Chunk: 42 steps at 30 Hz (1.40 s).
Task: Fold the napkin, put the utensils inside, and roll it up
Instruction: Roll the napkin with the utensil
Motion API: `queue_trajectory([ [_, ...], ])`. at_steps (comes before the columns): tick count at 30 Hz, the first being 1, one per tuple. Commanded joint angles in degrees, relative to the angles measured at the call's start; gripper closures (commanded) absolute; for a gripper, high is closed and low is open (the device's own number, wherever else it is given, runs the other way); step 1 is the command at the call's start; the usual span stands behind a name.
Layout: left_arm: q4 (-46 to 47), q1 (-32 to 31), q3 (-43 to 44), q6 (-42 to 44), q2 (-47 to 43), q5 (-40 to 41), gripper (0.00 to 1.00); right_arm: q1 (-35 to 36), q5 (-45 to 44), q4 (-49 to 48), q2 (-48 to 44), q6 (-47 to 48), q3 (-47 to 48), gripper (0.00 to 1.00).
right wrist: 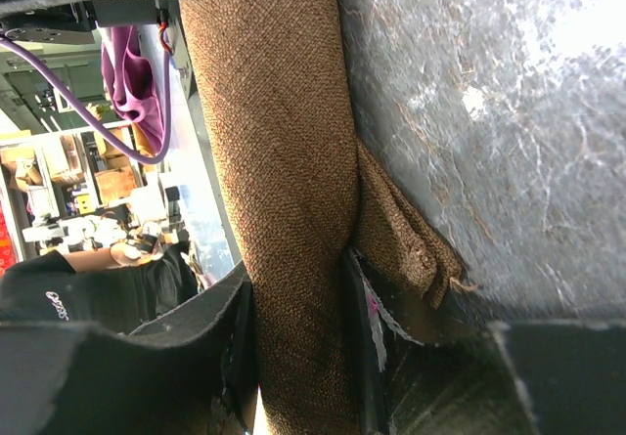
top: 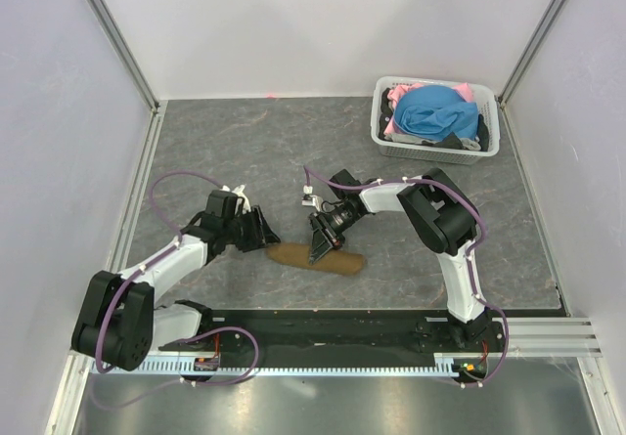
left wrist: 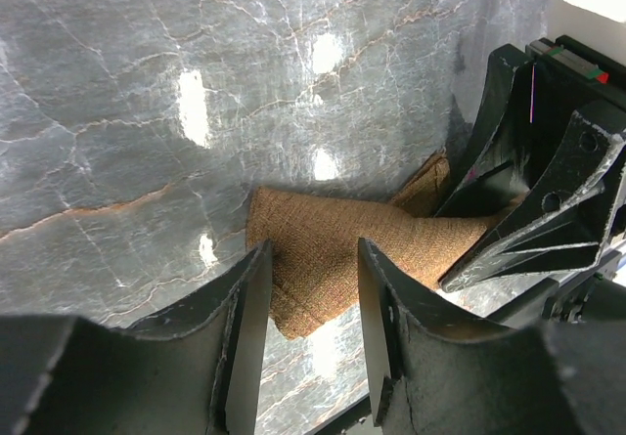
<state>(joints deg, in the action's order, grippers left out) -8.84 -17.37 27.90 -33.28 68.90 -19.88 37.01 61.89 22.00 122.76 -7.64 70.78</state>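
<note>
The napkin [top: 347, 262] lies as a tight brown roll close to the near edge of the table [top: 245, 142], about midway along it. Its long axis runs left to right, almost parallel to that edge, with the right end a little nearer to it.

My right gripper [top: 317, 252] comes down on the roll's middle. In the right wrist view its fingers [right wrist: 240, 342] sit one on each side of the cloth and squeeze it, with a loose folded flap bulging out beside one of them.

My left gripper [top: 266, 241] is at the roll's left end. Its fingers [left wrist: 249, 303] are part spread with the end lying between them, but I cannot tell whether they pinch it.

I cannot see the fork.

Any further rolling goes across that axis, so I judge both hands must travel together.
</note>
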Motion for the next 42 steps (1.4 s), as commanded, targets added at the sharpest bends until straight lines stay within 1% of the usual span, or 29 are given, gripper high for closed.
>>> queue_trajectory([
  [1,2.0,-0.4,-1.2,-1.9,-0.2,-1.5,0.54,-0.4,-8.0,0.4,3.1,2.3,0.1,0.56],
  [4,3.7,-0.7,-1.7,-2.5,1.3,-3.2,0.59,-0.4,-8.4,0.3,2.8,2.2,0.1,0.56],
  [5,4.0,-0.7,-1.8,-2.7,1.7,-3.8,0.66,-0.4,-8.5,0.2,2.7,2.1,0.1,0.57],
  [6,4.3,-0.7,-1.9,-2.8,2.5,-4.1,0.71,-0.5,-8.6,0.2,2.6,2.0,0.1,0.57],
  [7,4.4,-0.7,-1.9,-2.8,2.7,-4.3,0.80,-0.5,-9.1,0.1,2.2,1.8,0.1,0.57],
  [9,4.7,-0.7,-1.7,-2.8,2.9,-4.6,0.88,-0.4,-9.4,0.1,1.6,1.8,0.1,0.56],
  [11,4.5,-0.7,-1.3,-2.8,2.8,-4.5,0.95,-0.4,-10.4,0.1,0.1,1.8,-0.3,0.53],
  [12,4.5,-0.7,-1.1,-2.8,2.8,-4.6,0.97,-0.4,-10.8,0.1,-0.6,1.9,-0.5,0.52],
  [13,4.4,-0.7,-0.9,-2.7,3.1,-4.6,0.98,-0.5,-11.3,0.1,-2.3,2.2,-0.9,0.51],
  [15,4.1,-0.7,-0.1,-2.4,3.6,-4.9,0.98,-0.4,-14.3,0.1,-4.4,2.4,-1.3,0.44],
  [16,3.5,-0.7,0.1,-1.9,4.4,-5.1,0.98,-0.4,-15.5,0.1,-6.8,2.7,-1.6,0.40],
  [17,3.0,-0.7,1.0,-1.5,5.1,-5.3,0.98,-0.3,-18.4,-0.1,-8.2,2.9,-1.9,0.35],
  [18,2.2,-0.7,1.7,-1.0,5.8,-5.3,0.98,-0.3,-19.9,-0.4,-9.6,3.0,-2.1,0.33],
  [22,-2.8,-0.7,5.0,1.6,10.4,-5.0,0.98,0.5,-27.5,-2.7,-18.7,4.1,-5.0,0.29],
  [24,-4.1,-0.6,6.9,2.1,12.7,-5.0,0.98,1.6,-32.1,-6.5,-22.0,4.6,-7.2,0.27],
  [25,-5.0,-0.5,7.4,2.3,13.3,-5.2,0.98,1.9,-33.7,-7.8,-25.3,4.8,-9.8,0.27],
  [26,-5.3,-0.5,8.3,2.3,13.7,-5.9,0.98,3.1,-35.4,-10.5,-26.9,5.5,-11.2,0.25],
  [27,-5.7,-0.4,8.8,2.4,14.9,-6.3,0.98,4.0,-39.3,-11.5,-30.0,6.3,-13.5,0.24],
  [28,-5.9,-0.2,9.3,2.4,15.5,-7.4,0.98,5.2,-41.3,-12.3,-31.3,7.1,-14.5,0.23],
  [30,-7.9,-0.1,11.1,3.1,17.5,-7.9,0.98,9.7,-46.3,-13.6,-34.2,11.0,-16.6,0.21],
  [31,-8.6,0.0,12.5,3.9,18.2,-7.8,0.98,11.3,-51.6,-13.7,-34.7,11.9,-17.1,0.20],
  [32,-10.0,0.1,13.1,4.3,18.8,-7.9,0.98,14.2,-53.6,-13.8,-35.0,12.7,-17.4,0.19],
  [35,-10.6,0.3,14.5,4.7,20.1,-8.9,0.98,18.3,-59.5,-14.5,-35.3,15.0,-18.3,0.18],
  [38,-11.3,0.4,15.5,5.2,20.7,-9.3,0.98,20.3,-61.4,-14.5,-34.4,16.9,-18.3,0.18],
  [42,-11.5,0.4,16.0,5.5,20.6,-9.4,0.98,20.7,-60.1,-13.7,-31.1,17.8,-17.5,0.19],
])
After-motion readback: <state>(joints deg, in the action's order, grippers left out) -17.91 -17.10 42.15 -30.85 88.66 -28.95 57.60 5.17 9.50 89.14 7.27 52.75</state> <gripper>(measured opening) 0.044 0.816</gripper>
